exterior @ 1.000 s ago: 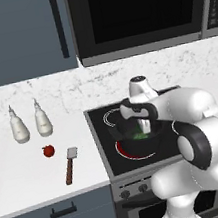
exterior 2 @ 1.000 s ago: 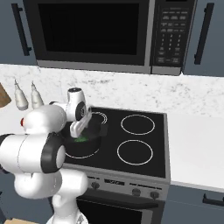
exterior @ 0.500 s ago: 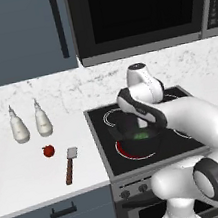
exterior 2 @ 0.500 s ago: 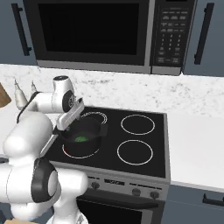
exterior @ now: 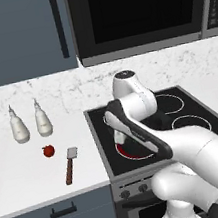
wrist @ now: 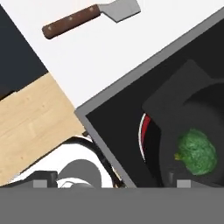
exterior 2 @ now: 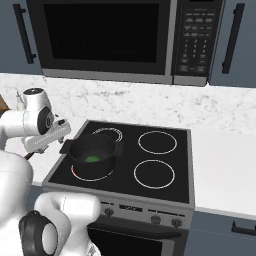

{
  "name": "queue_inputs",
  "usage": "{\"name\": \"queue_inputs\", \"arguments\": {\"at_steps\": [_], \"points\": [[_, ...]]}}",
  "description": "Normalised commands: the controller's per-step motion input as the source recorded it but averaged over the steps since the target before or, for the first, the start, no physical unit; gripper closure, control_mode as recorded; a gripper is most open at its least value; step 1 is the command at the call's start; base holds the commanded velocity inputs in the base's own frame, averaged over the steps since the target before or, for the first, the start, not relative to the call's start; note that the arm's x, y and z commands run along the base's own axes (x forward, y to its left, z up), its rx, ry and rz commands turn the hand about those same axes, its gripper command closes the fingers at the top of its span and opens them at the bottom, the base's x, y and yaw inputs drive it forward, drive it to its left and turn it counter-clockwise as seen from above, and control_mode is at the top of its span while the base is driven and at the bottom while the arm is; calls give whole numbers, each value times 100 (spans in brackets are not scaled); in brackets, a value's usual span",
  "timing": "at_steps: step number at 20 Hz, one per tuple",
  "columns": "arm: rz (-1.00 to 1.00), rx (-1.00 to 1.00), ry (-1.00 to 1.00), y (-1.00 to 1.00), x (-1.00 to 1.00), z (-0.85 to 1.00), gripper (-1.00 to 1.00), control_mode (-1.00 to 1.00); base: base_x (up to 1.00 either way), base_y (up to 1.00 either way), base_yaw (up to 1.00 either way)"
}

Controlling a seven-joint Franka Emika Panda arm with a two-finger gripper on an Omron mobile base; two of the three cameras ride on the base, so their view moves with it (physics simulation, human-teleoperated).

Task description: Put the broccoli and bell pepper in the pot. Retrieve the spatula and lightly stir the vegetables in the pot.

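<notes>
Sitting left of the pot (exterior 2: pixel 93 154), the bell pepper (exterior: pixel 48 151) looks smooth and slippery; the empty, wide-open gripper (wrist: pixel 111 183) should pinch its round middle.

Our white arm folded low and leftward, our gripper (wrist: pixel 111 183) facing down, jaws spread wide, grasping nothing

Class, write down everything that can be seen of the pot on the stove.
The pot is wide, shallow and round, dark grey to black with a matte look and two small flat side handles. It stands upright on the stove's front-left burner, whose red ring shows beneath its edge. It has no lid. Inside lies the broccoli, a small green floret. From the hand view nothing else shows in the part of the pot that is visible. No gripper touches it.
</notes>
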Motion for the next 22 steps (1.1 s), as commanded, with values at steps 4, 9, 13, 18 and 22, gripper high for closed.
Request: {"name": "queue_inputs", "arguments": {"at_steps": [4,9,13,18,22], "points": [[-45,5,-1,100,-25,0,-100,-100,0,0,0],[-52,1,-4,100,4,0,-100,-100,0,0,0],[-47,7,-9,100,33,0,-100,-100,0,0,0],[-12,8,-8,47,71,0,-100,-100,0,0,0],[0,4,-1,33,93,-17,-100,-100,0,0,0]]}}
